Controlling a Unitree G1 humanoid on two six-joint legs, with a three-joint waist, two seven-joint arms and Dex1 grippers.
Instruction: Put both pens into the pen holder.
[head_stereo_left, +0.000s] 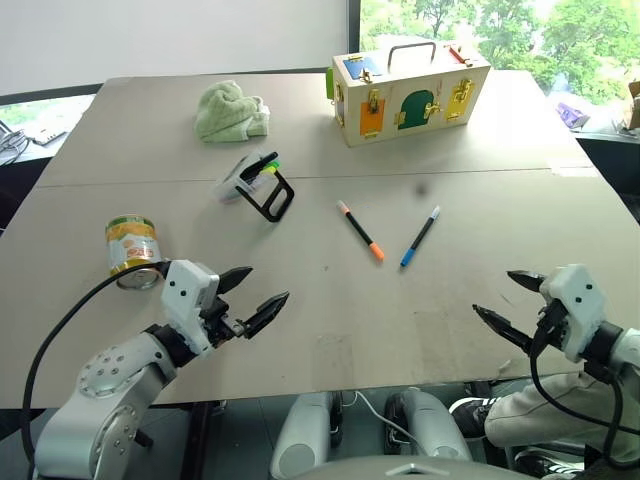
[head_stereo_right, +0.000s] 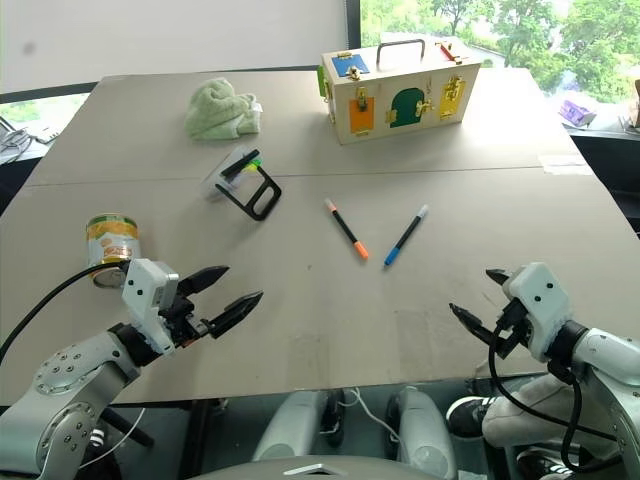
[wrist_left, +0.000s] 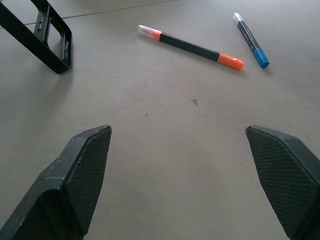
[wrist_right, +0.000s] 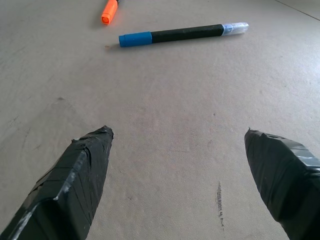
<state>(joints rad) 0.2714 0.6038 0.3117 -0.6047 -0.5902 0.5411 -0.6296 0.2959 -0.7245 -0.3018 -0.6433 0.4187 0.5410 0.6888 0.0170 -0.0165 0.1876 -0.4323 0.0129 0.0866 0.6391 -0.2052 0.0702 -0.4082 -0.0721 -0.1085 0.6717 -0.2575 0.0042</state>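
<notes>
Both my arms are low over the near edge of the table (head_stereo_right: 300, 330). My left jaws (head_stereo_right: 222, 292) stand wide apart and empty, and so do my right jaws (head_stereo_right: 478, 296). Mid-table, the orange pen (head_stereo_right: 345, 228) and the blue pen (head_stereo_right: 404, 236) lie in a V, close but not touching. The pen holder (head_stereo_right: 243, 180) lies on its side, left of them. A yellow-labelled can (head_stereo_right: 110, 246) lies on its side near my left arm. Far side: green cloth (head_stereo_right: 221, 110), wooden latch box (head_stereo_right: 402, 92).

head stereo overhead, wrists low, seemingly sharing pens (wrist_left: 191, 47)
</notes>
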